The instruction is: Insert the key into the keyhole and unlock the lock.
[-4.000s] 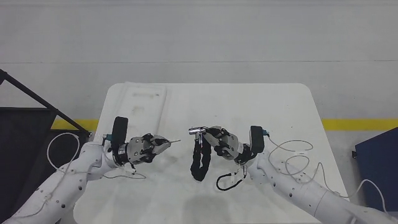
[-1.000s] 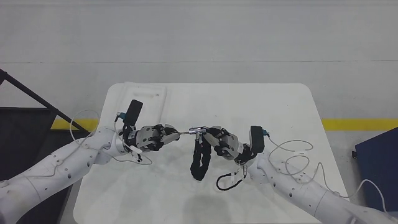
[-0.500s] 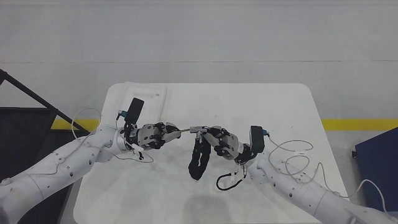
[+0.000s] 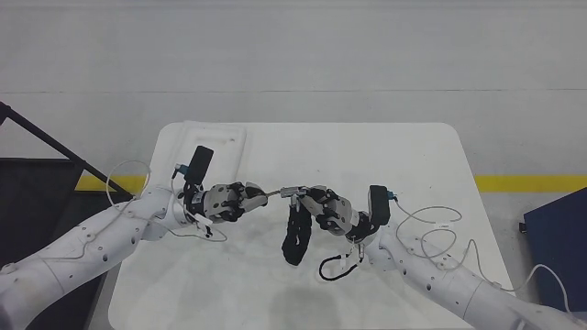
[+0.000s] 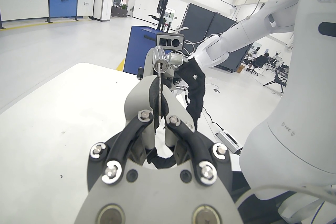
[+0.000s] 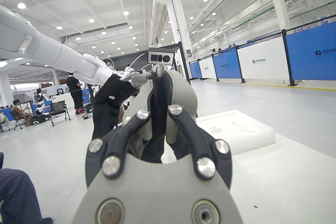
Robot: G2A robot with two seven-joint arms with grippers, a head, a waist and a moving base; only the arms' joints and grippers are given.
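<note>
Above the table, top view: the left gripper [image 4: 246, 198] and right gripper [image 4: 312, 203] face each other over the white table [image 4: 413, 156]. The key [image 4: 269, 192] spans the gap between them to the lock [image 4: 292, 190], and both are held in the air.
Top view, sleeve: a black sleeve [image 4: 295, 229] hangs limp from the lock toward the table.
Left wrist view, grip: the fingers [image 5: 136, 101] of the left gripper [image 5: 157, 101] are closed tight on the key [image 5: 159, 75], a thin flat metal blade seen on its edge.
Left wrist view, keyhole: the key tip is at the keyhole [image 5: 159, 67] in the round, shiny face of the lock [image 5: 168, 61]. How deep it sits I cannot tell.
Left wrist view, step: I judge it is insertion. Keep the blade in line with the slot, push straight, and turn only when it is fully seated, because a thin blade may bend or slip between smooth pads.
Right wrist view, grip: the right gripper [image 6: 157, 88] has its fingers [image 6: 183, 93] closed on the lock [image 6: 140, 78], a smooth metal cylinder that could rotate in the grip when the key turns.
Right wrist view, materials: the sleeve [image 6: 110, 101] is a soft woven fabric. A white foam tray [image 6: 236, 128] with shaped recesses lies on the table.
</note>
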